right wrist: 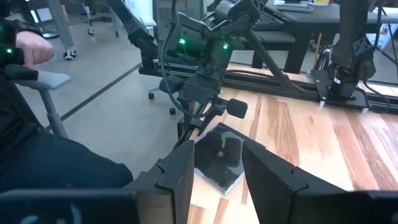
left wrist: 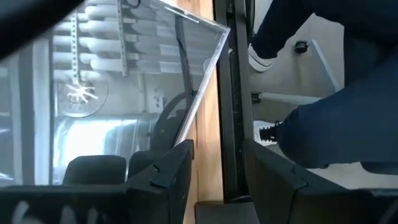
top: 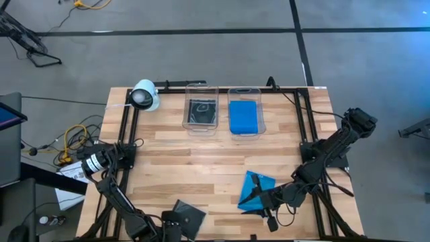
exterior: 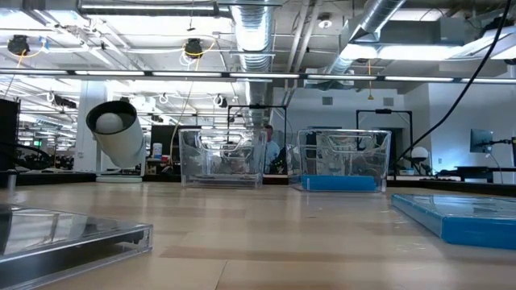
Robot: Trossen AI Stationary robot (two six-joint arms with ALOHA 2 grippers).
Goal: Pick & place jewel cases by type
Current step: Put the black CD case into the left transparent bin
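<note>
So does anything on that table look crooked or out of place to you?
Two cases still lie loose near the front edge, both turned askew: a blue jewel case by the right claw, and a clear/black jewel case by the left claw. The others sit squarely in the two clear tubs. Nothing looks spilled or broken.

2 blue cases (top: 256, 190), 2 clear cases (top: 185, 216), 2 tubs (top: 201, 88).

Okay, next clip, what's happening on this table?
A two-arm robot is sorting jewel cases into two clear tubs at the far edge. One tub already holds a black case, the other tub a blue case. The left tool is at a black jewel case by the near edge. The right tool is at a blue jewel case lying on the table.
</note>
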